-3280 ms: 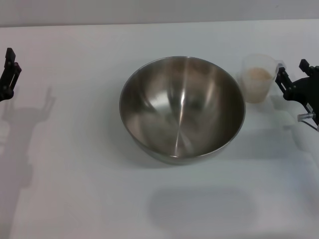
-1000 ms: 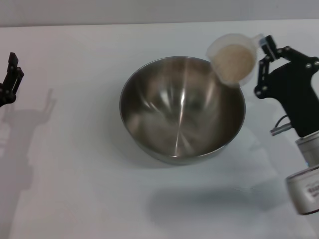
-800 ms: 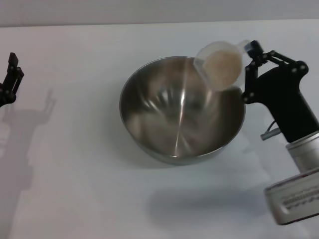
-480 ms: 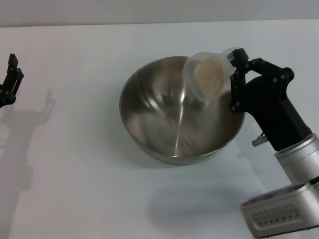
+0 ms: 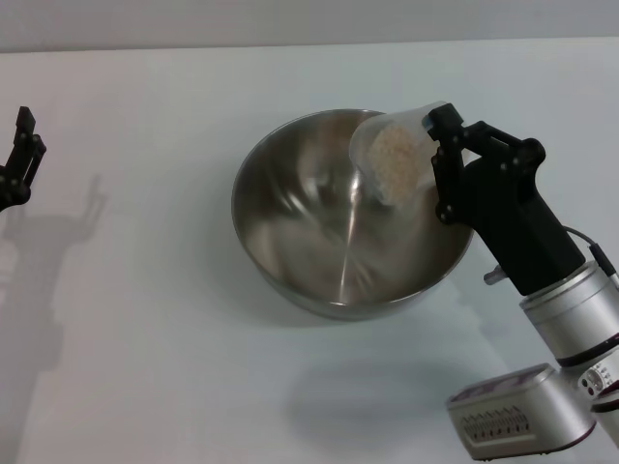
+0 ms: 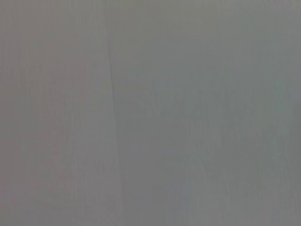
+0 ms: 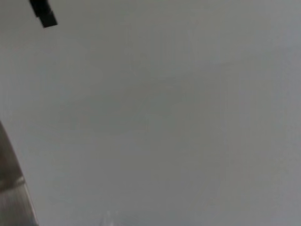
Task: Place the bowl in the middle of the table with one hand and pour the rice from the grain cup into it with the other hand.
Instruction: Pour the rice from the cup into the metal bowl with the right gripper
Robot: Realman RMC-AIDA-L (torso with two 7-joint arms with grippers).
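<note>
Gripping: the right gripper (image 5: 443, 159) is clamped on the grain cup (image 5: 395, 159) at its handle side, holding it tipped on its side with the mouth turned in toward the bowl (image 5: 353, 213).
Cup position: it hangs above the bowl's far-right rim, its mouth inside the rim line and clear of the metal.
Rice: the rice (image 5: 395, 164) is a pale beige mass banked against the cup's lower wall and up to the lip; I see no stream falling and no grains on the bowl's floor, so the pour looks about to begin.
Doing the step well: my judgement is to roll the wrist on slowly, keeping the lip over the bowl's inside rather than its rim, so grains drop onto the slope and slide to the bottom; a fast tip risks grains bouncing off the steel and over the near wall.
Grip caution: the cup is thin clear plastic held from one side, so it may twist in the jaws as the load shifts.
Bowl: large, round, shiny brushed steel with bright streaks inside, standing upright about mid-table (image 5: 155, 387), empty as far as I can tell.
Other arm: the left gripper (image 5: 17, 164) sits well apart from the bowl, out at the table's left edge, idle; it is open.
</note>
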